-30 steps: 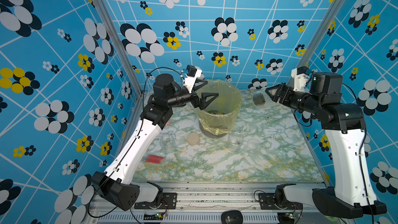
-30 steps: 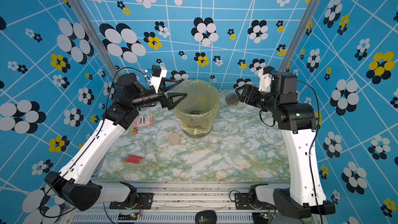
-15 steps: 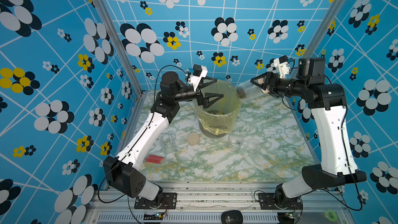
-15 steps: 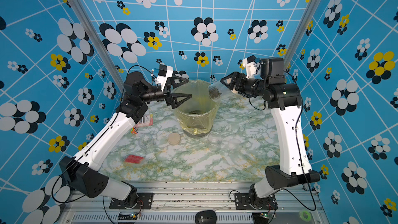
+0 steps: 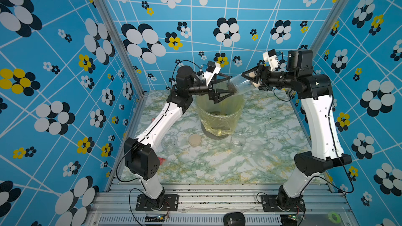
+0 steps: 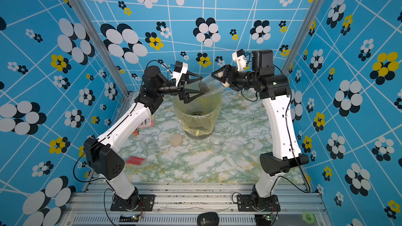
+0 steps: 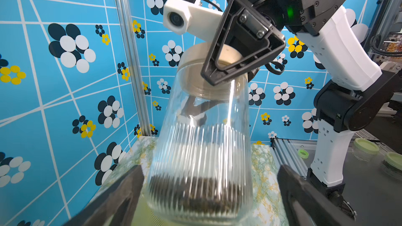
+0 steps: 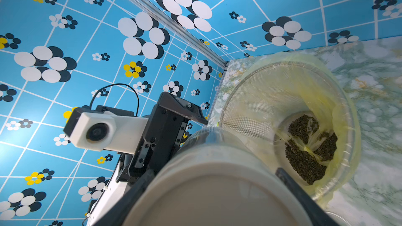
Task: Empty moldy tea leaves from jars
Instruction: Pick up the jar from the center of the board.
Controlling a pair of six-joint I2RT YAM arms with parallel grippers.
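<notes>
A ribbed clear jar [image 5: 239, 84] [image 6: 209, 86] lies tilted over the bin, with its beige lid [image 7: 195, 61] [image 8: 217, 192] on. My right gripper [image 5: 250, 79] [image 6: 220, 78] [image 8: 213, 194] is shut on its lid end. Moldy tea leaves [image 7: 195, 190] sit as a dark mass at the jar's base. My left gripper [image 5: 231, 85] [image 6: 203, 85] [image 7: 208, 183] is open, and its fingers [image 7: 121, 192] straddle that base with gaps on both sides. Two other jars [image 5: 168, 142] [image 5: 238, 142] stand open and look empty on the table.
Under the held jar stands a mesh bin lined with a yellow bag [image 5: 237, 109] [image 8: 250, 105], with a dark pile of leaves [image 8: 309, 146] at its bottom. A loose beige lid [image 5: 195, 140], a translucent lid [image 5: 255, 145] and a red packet [image 6: 135, 160] lie on the marble tabletop.
My right arm has swung the jar left from beside the bin to over it. My left gripper has moved in until its open jaws flank the jar's base.
</notes>
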